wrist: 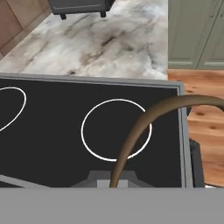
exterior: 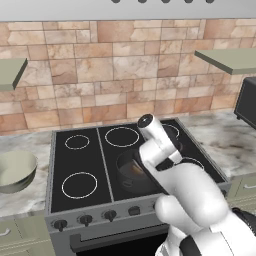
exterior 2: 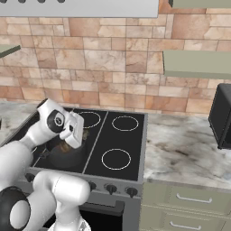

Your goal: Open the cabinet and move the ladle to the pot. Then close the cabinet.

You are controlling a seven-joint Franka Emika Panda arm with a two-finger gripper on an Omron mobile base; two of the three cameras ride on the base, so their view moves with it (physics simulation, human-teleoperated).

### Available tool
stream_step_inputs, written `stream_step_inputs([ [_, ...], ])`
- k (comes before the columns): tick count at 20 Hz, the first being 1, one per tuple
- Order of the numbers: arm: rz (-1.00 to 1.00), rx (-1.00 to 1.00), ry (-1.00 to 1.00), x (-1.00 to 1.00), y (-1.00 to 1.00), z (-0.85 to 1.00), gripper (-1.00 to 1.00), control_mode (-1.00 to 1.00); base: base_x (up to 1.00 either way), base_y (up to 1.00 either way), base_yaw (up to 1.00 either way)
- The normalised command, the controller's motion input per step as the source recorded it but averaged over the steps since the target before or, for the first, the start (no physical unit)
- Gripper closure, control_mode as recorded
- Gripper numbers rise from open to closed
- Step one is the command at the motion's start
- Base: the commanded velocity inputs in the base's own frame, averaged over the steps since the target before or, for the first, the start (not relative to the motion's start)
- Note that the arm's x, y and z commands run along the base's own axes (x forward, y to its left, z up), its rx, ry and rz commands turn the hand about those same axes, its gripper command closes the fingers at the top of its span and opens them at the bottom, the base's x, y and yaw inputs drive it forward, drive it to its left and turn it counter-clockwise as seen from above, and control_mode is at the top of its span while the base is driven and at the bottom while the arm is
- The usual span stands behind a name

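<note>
Over stove | tool clamps ladle | no legible writing

You see the pot, dark grey and round, at centre frame in the left base view, on a stove burner. The ladle shows as a thin, curved brown handle arching from bottom centre toward the right in the hand view.

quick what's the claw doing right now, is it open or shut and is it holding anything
Claw: shut on the ladle, gripping its thin curved handle above the stovetop.
</note>
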Motion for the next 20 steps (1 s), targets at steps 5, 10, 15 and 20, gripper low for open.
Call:
stream_step_inputs([
  [5,-0.06,-0.02,0.03,0.36,0.14,-0.26,1.0,-1.0,0.0,0.0,0.0],
  [10,-0.02,-0.01,0.05,0.49,0.04,-0.36,1.0,-1.0,0.0,0.0,0.0],
  [15,0.0,-0.01,0.0,0.52,0.0,-0.34,1.0,-1.0,0.0,0.0,0.0],
  [20,0.0,0.0,0.0,0.38,0.04,-0.44,-1.0,-1.0,0.0,0.0,0.0],
])
